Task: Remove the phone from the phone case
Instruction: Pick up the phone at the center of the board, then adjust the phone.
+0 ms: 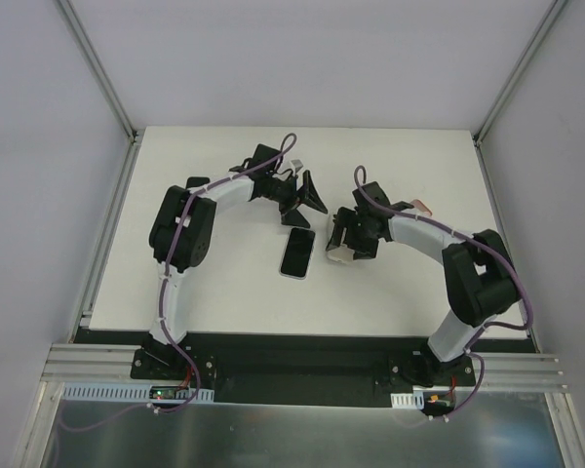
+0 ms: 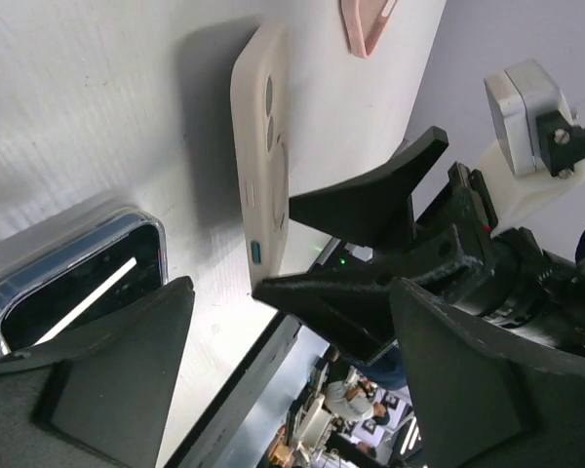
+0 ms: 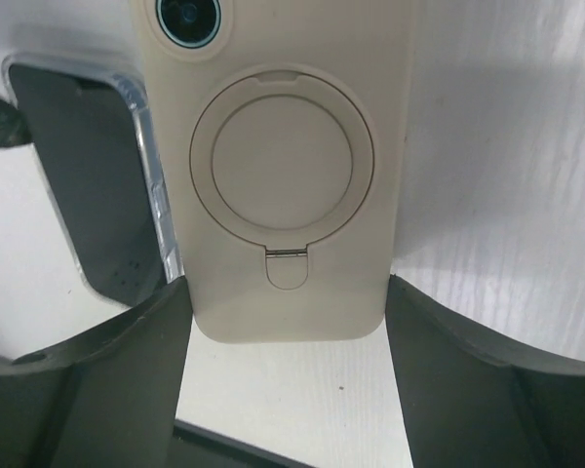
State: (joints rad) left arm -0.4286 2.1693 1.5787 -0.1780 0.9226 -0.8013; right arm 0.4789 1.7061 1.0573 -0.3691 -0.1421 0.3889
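Fingers [image 2: 107, 390] of the left gripper [image 1: 305, 203], black, matte and wedge-shaped, are spread wide apart above the white table [image 1: 224, 292], and nothing is held between them. Near them, one phone [image 1: 297, 253], a flat glossy rectangle with a dark screen and a shiny pale rim, is laid screen-up on the table and is touched by neither of the two grippers. Just to its right, one phone case [image 3: 283, 175] of cream, matte material with rounded corners is seen, with the phone beside it and another inside it. The case's two long edges are pinched near one end by the fingers [image 3: 487, 390] of the right gripper [image 3: 285, 288], which are closed to the case's width. A circular fold-out ring with a small metal hinge is set on the case's back, and a round lens-like disc with a teal rim is seen at its camera opening. Farther right, one small pink object [image 1: 422, 207] with a rounded outline is laid on the table, well apart from the phone.
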